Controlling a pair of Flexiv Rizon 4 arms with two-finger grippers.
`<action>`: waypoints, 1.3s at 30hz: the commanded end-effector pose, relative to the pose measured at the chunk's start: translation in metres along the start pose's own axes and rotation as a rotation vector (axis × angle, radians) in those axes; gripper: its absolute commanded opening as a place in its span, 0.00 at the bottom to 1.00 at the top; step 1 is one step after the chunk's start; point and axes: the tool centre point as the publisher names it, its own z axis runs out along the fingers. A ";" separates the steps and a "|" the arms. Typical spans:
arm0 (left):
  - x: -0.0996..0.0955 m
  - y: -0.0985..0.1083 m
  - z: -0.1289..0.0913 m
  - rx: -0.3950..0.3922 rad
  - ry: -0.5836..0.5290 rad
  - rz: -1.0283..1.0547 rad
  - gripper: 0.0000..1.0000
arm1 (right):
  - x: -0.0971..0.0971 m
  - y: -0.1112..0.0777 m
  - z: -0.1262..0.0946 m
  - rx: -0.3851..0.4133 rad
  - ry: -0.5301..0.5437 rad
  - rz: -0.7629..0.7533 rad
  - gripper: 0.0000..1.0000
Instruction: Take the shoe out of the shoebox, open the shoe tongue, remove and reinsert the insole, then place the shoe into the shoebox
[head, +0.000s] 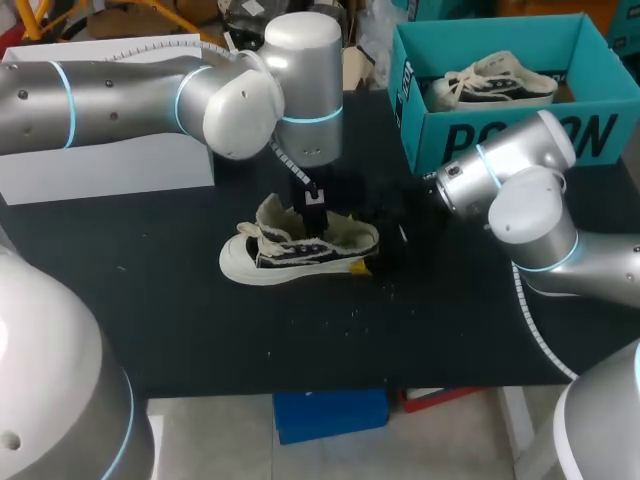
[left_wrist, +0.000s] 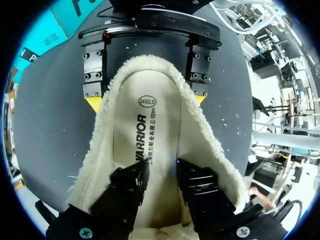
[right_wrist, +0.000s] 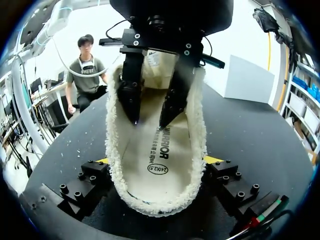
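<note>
A black-and-cream canvas shoe with fleece lining stands on its sole in the middle of the black table. My left gripper reaches down into its opening. In the left wrist view its black fingers stand apart over the printed insole, with nothing between them. The same gripper appears from the front in the right wrist view. My right gripper straddles the heel, a yellow tip pressed on each side of the fleece collar. The teal shoebox stands at the back right.
A second shoe lies inside the teal box. A white box sits at the table's back left, under my left arm. Small crumbs are scattered on the table in front of the shoe.
</note>
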 end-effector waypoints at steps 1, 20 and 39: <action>0.007 -0.005 0.004 -0.021 -0.043 0.009 0.38 | 0.000 -0.004 0.004 0.001 0.001 0.001 0.00; -0.001 0.000 0.011 -0.193 -0.352 -0.060 0.42 | 0.000 -0.004 0.004 0.001 0.001 0.001 0.00; -0.030 0.004 0.006 -0.137 -0.591 0.001 0.45 | 0.000 -0.004 0.004 0.001 0.001 0.001 0.00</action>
